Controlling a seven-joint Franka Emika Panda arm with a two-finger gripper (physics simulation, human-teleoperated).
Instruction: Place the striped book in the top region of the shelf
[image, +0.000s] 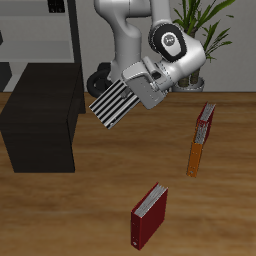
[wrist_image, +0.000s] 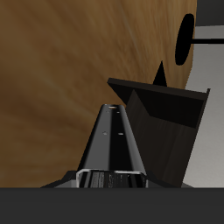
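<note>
Exterior view: the claw (image: 136, 88) grips the thin black-and-white striped book (image: 113, 102) aloft, beside the large matte black boxy shelf (image: 40, 130). Transport under way; next, I'd judge, carry it over the shelf's top and lower it.

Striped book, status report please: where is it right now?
Gripper shut on striped book. Book airborne, beside the shelf, not on it. Nothing in the way.

- A wood-grain tabletop (image: 70, 215) in warm brown fills the near ground.
- Far back stands a pale grey open rack (image: 45, 35) against a light wall.
- A green leafy plant (image: 205, 25) rises at the far side, behind the tabletop.
</note>
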